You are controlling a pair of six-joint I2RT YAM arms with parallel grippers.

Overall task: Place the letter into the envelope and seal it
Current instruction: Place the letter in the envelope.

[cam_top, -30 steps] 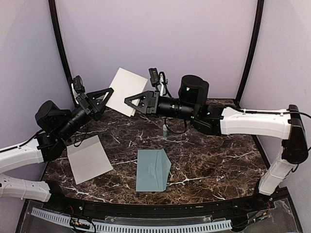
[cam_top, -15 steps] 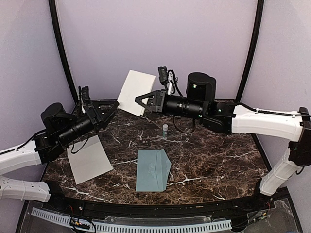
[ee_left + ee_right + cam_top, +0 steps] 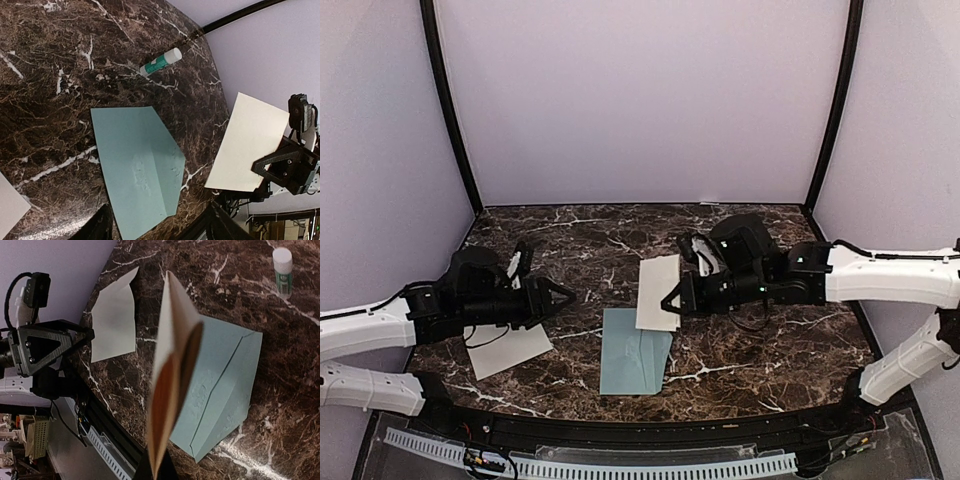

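Top view: right pincer (image 3: 670, 300) pinched the letter (image 3: 658, 290), raised at the far end of the envelope (image 3: 635, 352). Envelope lay flat by the counter's (image 3: 770, 340) near edge. Left pincer (image 3: 563, 297) spread, empty.
Left wrist: glue stick (image 3: 161, 61) lay apart, farther back.
Right wrist: letter seen edge-on.

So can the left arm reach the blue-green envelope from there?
Probably yes. The left gripper is open and points toward the envelope, with only bare table between them. The letter in the right gripper hangs over its far edge only.
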